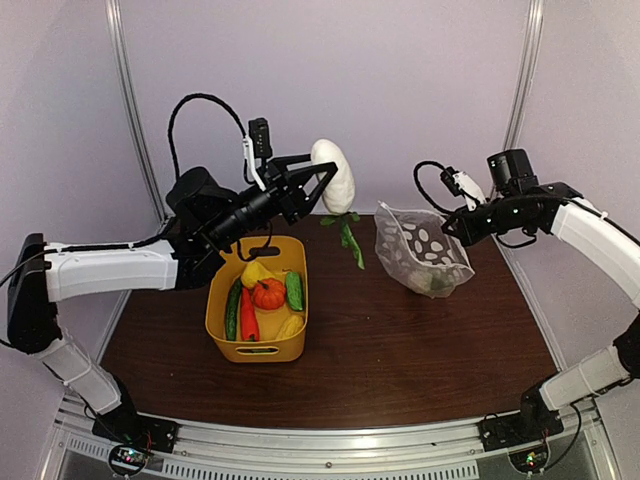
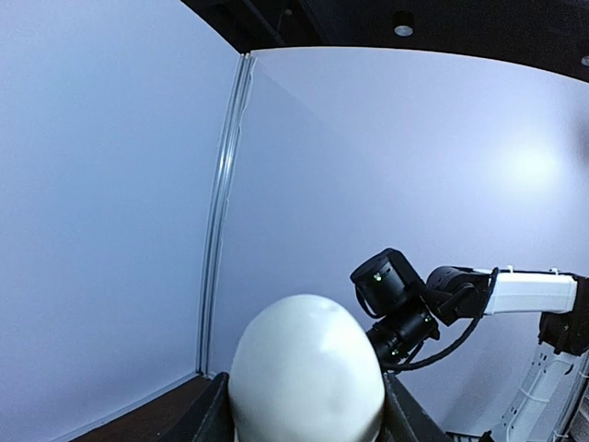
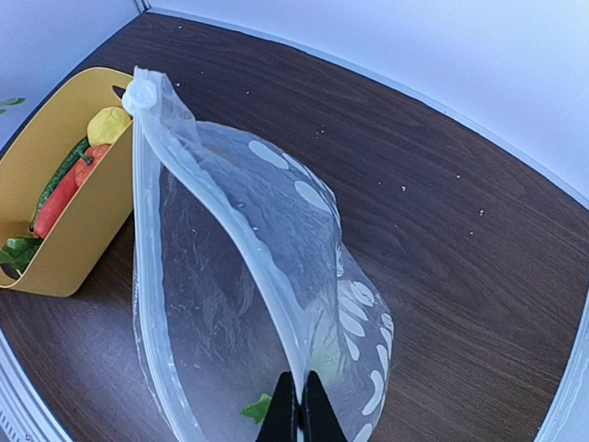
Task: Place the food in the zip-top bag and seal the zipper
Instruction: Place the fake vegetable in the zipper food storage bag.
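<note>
The left gripper (image 1: 325, 185) is grasping the white toy radish (image 1: 335, 172) and holding it aloft, above the far part of the tabletop (image 1: 400, 350), between the yellow tub (image 1: 222, 338) and the zip-top bag (image 1: 420, 250). In the left wrist view, the fingers (image 2: 207, 416) are flanking the rounded white body on both sides. Green leaves (image 1: 346, 228) are hanging below the radish.

The right gripper (image 3: 299, 416) is clenching fully on the bag's mouth edge, with the zipper (image 3: 241, 249) pinched between the fingertips. This is holding the clear polka-dot bag up while its lower end is sagging onto the tabletop at the right of the tub, well apart from it. The mouth is standing open – the two sides of the zipper are spreading apart away from the gripper. A green piece (image 3: 258, 407) is lying inside the bag near its bottom; its shape is too blurred to identify.

The remaining food is lying in the yellow tub:
- a long green cucumber (image 1: 233, 310) along the left wall;
- a red chili pepper just beside it;
- an orange pumpkin (image 1: 268, 293) at the centre;
- a yellow piece (image 1: 257, 270) at the far end;
- a short green piece (image 1: 294, 290) along the right wall.

The tub is sitting on the left half of the tabletop, below the left arm.
</note>
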{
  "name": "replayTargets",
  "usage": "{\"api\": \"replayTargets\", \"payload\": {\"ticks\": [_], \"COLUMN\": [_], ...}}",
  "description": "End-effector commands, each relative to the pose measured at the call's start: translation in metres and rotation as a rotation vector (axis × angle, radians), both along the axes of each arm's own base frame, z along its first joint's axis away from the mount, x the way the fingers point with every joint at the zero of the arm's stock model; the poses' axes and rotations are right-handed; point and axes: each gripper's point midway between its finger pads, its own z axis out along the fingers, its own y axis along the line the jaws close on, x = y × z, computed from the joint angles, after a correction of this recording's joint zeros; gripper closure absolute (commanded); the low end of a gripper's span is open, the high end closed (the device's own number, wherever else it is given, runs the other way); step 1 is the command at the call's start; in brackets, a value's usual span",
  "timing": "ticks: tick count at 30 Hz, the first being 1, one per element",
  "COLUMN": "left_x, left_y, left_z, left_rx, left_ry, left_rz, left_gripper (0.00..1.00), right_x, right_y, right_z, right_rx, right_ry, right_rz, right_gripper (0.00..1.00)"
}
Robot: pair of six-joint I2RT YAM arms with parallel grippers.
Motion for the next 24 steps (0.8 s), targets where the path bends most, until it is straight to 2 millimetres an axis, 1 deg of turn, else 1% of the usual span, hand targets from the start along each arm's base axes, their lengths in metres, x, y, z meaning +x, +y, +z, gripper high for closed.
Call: {"api": "replayTargets", "payload": {"ticks": [1, 2, 3, 5, 7, 10, 12, 17, 24], "left_x": [-0.014, -0.012, -0.012, -0.008, -0.006, -0.001, 0.003, 0.004, 0.017], "left_y": [-0.017, -0.022, -0.024, -0.033, -0.038, -0.045, -0.055, -0.079, -0.102], "left_z": [0.036, 0.037, 0.044, 0.042, 0.049, 0.050, 0.044, 0.031, 0.009], "left_rx": [-0.204, -0.223, -0.254, -0.268, -0.291, -0.294, -0.287, -0.274, -0.269], "left_ry": [-0.044, -0.037, -0.041, -0.034, -0.034, -0.026, -0.010, 0.012, 0.063], "left_rz": [-0.121, -0.135, -0.154, -0.176, -0.190, -0.188, -0.197, -0.222, -0.224], "left_gripper": [0.65, 0.66, 0.66, 0.66, 0.66, 0.67, 0.67, 0.68, 0.68], "right_x": [-0.006, -0.007, -0.007, -0.006, -0.005, -0.005, -0.006, -0.010, -0.013], "right_y": [0.016, 0.020, 0.024, 0.030, 0.033, 0.036, 0.038, 0.045, 0.049], "right_z": [0.007, 0.008, 0.011, 0.013, 0.013, 0.011, 0.011, 0.025, 0.032], "right_rx": [0.059, 0.070, 0.084, 0.112, 0.133, 0.144, 0.155, 0.210, 0.254], "right_ry": [0.043, 0.065, 0.078, 0.110, 0.125, 0.136, 0.139, 0.130, 0.136], "right_rz": [0.054, 0.068, 0.085, 0.095, 0.101, 0.106, 0.115, 0.140, 0.144], "right_gripper": [1.00, 1.00, 1.00, 1.00, 1.00, 1.00, 1.00, 1.00, 1.00]}}
